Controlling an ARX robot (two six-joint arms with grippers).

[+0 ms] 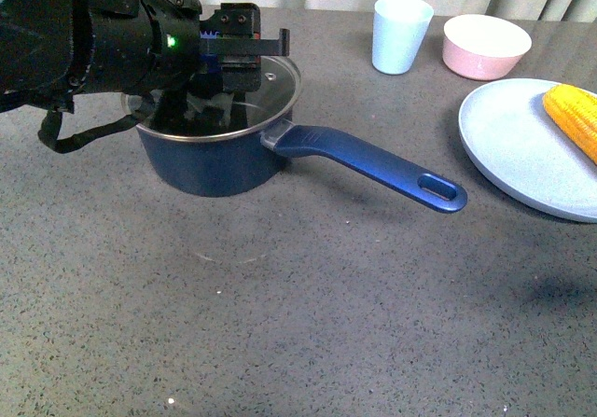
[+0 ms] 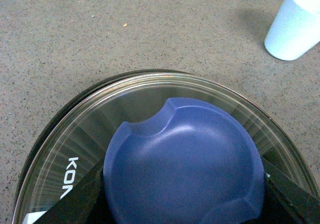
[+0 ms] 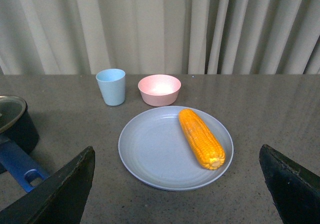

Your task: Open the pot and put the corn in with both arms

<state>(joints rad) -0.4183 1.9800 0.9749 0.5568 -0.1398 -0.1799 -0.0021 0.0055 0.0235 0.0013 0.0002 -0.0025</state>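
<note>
Left wrist view: the left gripper (image 2: 184, 196) is narrowed onto the blue knob (image 2: 185, 159) of the glass lid (image 2: 150, 96). A black finger (image 2: 80, 200) shows tight against each side of the knob. In the front view the lid sits on the pot (image 1: 219, 156), a dark blue saucepan on the grey table (image 1: 298, 324). Its long handle (image 1: 373, 160) points toward the robot's right and slightly nearer.

In the right wrist view the right gripper (image 3: 176, 154) is spread wide and empty, touching nothing, facing the pale blue plate (image 3: 145, 154). The corn (image 3: 201, 138) lies on the right part of that plate, well apart from the pot. Behind the plate stand a light blue cup (image 3: 111, 86) and a pink bowl (image 3: 159, 89), just beside each other, with a pale curtain (image 3: 160, 23) at the back.
</note>
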